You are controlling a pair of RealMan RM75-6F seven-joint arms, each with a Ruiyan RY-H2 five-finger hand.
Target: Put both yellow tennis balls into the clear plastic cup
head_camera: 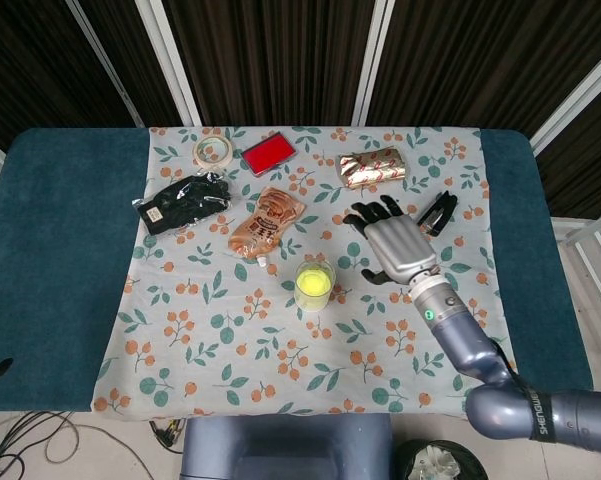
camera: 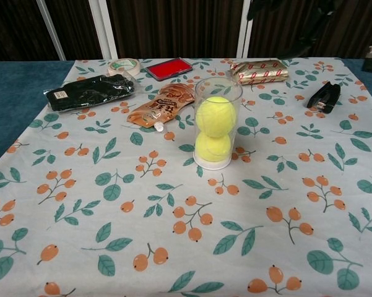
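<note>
tennis balls both in the cup, right hand empty beside it

tennis balls, 2 of them and both yellow, sit stacked inside the clear plastic cup [camera: 216, 123]: the upper ball [camera: 216, 116] rests on the lower ball [camera: 213, 146], and both lie below the rim. the cup stands upright near the middle of the floral tablecloth [camera: 173, 247].

the right hand [head_camera: 398, 243] shows whole only in the head view. it hovers to the right of the cup, apart from it, fingers spread and holding nothing. the left hand is in neither view.

behind the cup lie an orange snack pouch [camera: 161, 105], a black packet [camera: 88, 91], a roll of tape [camera: 124, 65], a red case [camera: 169, 68], a gold wrapped box [camera: 259, 71] and a black stapler [camera: 324, 97].

judging from how things lie, the placing step looks complete. the next move probably calls only for drawing the right arm clear without knocking the tall, light cup over.
</note>
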